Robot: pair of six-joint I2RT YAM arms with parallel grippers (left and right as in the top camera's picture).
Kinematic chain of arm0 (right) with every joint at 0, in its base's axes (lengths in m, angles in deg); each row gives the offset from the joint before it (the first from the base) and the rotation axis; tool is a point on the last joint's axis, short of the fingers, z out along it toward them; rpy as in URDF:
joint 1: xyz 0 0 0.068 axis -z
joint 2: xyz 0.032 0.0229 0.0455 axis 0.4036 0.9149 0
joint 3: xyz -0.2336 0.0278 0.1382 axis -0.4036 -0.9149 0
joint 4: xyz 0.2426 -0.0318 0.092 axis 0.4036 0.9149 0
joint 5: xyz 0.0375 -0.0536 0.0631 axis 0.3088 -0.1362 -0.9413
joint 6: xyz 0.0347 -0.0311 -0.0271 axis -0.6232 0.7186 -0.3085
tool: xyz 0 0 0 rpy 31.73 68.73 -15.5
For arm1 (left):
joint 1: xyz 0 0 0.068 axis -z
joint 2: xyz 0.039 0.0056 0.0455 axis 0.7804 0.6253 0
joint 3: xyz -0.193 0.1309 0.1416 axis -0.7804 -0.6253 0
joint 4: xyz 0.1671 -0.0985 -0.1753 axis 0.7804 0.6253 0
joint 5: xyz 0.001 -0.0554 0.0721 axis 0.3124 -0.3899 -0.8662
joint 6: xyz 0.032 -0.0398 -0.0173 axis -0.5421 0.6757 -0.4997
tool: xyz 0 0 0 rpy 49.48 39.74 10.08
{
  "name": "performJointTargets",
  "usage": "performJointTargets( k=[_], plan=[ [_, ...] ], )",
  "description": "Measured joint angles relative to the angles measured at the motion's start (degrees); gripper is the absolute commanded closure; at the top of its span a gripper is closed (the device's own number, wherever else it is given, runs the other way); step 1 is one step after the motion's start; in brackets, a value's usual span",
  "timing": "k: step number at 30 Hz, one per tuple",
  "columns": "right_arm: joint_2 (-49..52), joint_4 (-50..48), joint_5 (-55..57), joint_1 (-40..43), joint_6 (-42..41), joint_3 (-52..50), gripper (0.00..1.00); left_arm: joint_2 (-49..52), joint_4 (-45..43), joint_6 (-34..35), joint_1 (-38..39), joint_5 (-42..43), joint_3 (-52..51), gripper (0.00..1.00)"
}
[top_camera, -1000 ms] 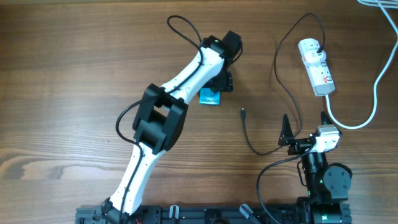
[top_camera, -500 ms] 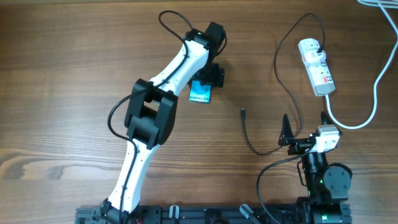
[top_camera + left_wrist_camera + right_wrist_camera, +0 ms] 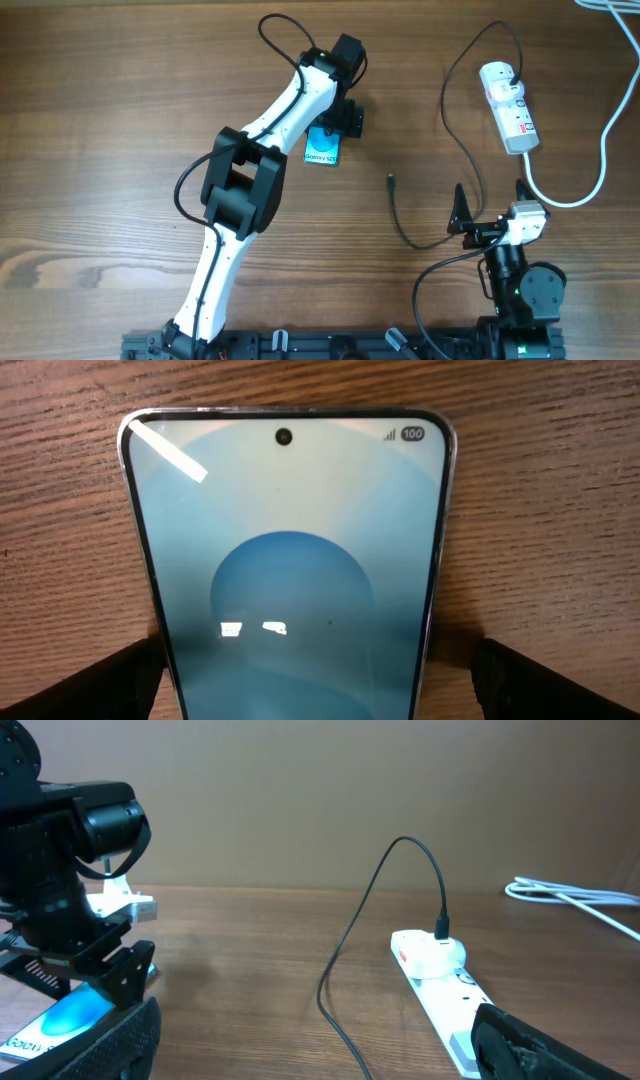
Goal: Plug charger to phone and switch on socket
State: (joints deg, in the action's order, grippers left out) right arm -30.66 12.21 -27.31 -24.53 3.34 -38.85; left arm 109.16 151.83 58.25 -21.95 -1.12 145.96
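The phone (image 3: 322,153) lies flat on the table with its cyan screen up and fills the left wrist view (image 3: 290,560). My left gripper (image 3: 335,127) hangs open over its far end, a finger on either side (image 3: 320,685), and neither finger grips it. The charger's thin black cable (image 3: 462,150) runs from the white plug head (image 3: 497,73), seated in the socket (image 3: 514,120), down to its loose connector tip (image 3: 390,180) on the wood right of the phone. My right gripper (image 3: 491,200) stands open near the front edge, empty (image 3: 320,1055), facing the cable (image 3: 350,935) and socket (image 3: 455,1005).
The socket's thick white cord (image 3: 590,180) loops off to the right and back toward the far corner (image 3: 570,898). Bare wood lies between the connector tip and the phone. The left arm (image 3: 250,190) crosses the table's middle left.
The left arm swung a little to the left early in the second and has stayed still since. The phone now shows further left and more uncovered. The right arm has not moved.
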Motion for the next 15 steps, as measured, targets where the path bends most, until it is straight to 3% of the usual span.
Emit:
performJointTargets(
  k=[15],
  plan=[
    [0.0, 0.0, 0.0, 0.0, 0.0, 0.0, 0.00, 0.0, 1.3, 0.5, -0.3, 0.2, 0.0, 0.04]
  ],
)
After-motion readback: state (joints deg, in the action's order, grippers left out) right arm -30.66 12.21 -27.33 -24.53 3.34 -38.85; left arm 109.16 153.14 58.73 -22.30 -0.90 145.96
